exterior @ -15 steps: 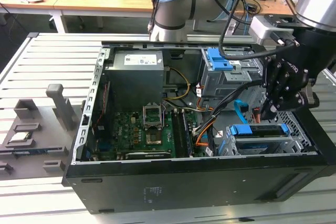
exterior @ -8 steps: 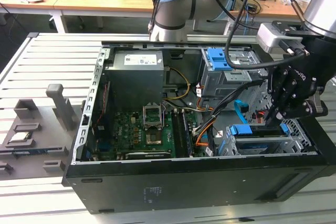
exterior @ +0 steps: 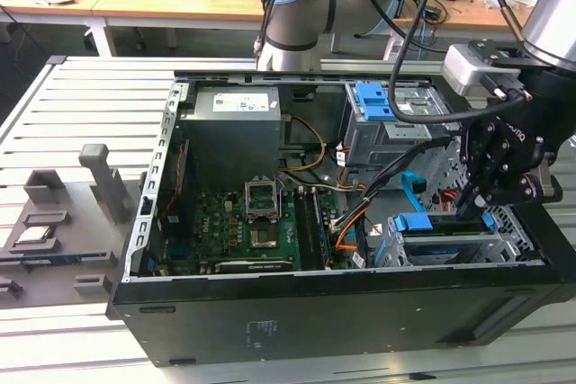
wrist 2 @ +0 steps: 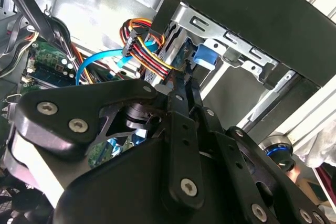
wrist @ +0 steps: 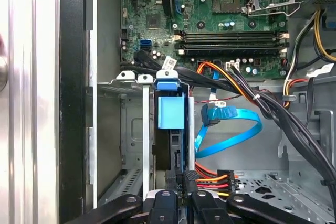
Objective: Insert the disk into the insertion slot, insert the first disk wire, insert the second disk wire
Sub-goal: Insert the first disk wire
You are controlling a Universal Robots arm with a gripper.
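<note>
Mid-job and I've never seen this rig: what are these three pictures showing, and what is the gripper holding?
The exterior view shows a robot arm reaching into an open computer case that stands on a slatted metal table. Both wrist views come from cameras riding on the arm and looking along the gripper. The disk, with its blue bracket, already sits in the insertion slot. The gripper appears shut on the black plug of the first disk wire, at the disk's end. The second disk wire curls beside the slot.
</note>
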